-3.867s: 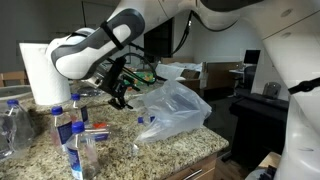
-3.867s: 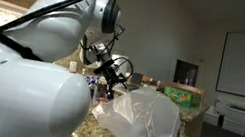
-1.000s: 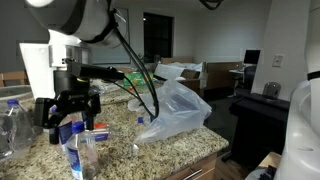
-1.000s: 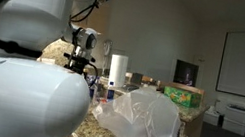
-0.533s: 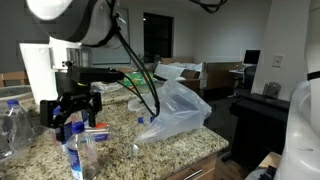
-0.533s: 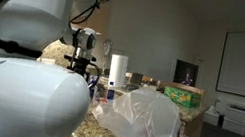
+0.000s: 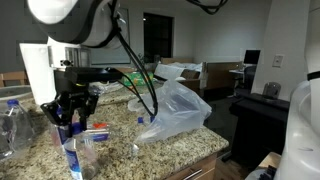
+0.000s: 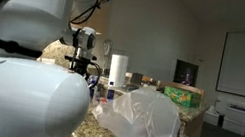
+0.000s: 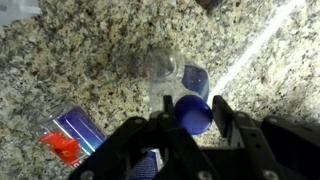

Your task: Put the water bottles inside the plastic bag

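Note:
Several clear water bottles with blue caps stand on the granite counter. In the wrist view one bottle's blue cap [image 9: 193,116] sits between my gripper's [image 9: 194,101] two fingers, which are closing around it. In an exterior view the gripper [image 7: 69,112] hangs straight down over that upright bottle [image 7: 72,128], left of the plastic bag [image 7: 175,110]. Another bottle [image 9: 167,72] shows just beyond the one under the gripper. The bag lies crumpled and translucent on the counter, also seen in the other exterior view as the bag [image 8: 144,118].
Two more bottles [image 7: 80,155] stand behind the one under the gripper and a larger one [image 7: 14,125] at far left. A paper towel roll [image 7: 40,70] stands behind. A blue and red packet [image 9: 72,135] lies beside the gripper. A green box [image 8: 184,95] sits behind the bag.
The gripper's fingers have closed in from wide open toward the bottle's cap. The arm has moved across to above the bottles.

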Motion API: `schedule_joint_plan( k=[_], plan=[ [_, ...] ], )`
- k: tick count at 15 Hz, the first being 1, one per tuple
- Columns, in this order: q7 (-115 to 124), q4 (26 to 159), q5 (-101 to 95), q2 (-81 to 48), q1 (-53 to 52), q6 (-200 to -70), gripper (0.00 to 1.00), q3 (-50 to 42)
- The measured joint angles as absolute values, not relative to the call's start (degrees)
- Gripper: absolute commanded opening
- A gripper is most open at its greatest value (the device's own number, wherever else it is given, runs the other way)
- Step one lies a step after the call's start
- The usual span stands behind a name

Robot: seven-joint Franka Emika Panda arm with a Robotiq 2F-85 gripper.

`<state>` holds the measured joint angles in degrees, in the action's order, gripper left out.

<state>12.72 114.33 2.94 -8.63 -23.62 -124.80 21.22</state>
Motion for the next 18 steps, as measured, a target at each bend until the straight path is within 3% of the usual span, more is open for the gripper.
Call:
schedule_joint_plan(
  k=[1, 10, 18],
  plan=[
    [12.86, 114.34, 2.66, -8.63, -23.62, -124.89, 0.10, 21.19],
    [14.16, 113.49, -7.15, -8.54, -23.62, -124.44, 0.10, 20.05],
    [13.88, 106.63, -22.13, -9.90, -25.96, -106.14, 0.10, 20.07]
  ],
)
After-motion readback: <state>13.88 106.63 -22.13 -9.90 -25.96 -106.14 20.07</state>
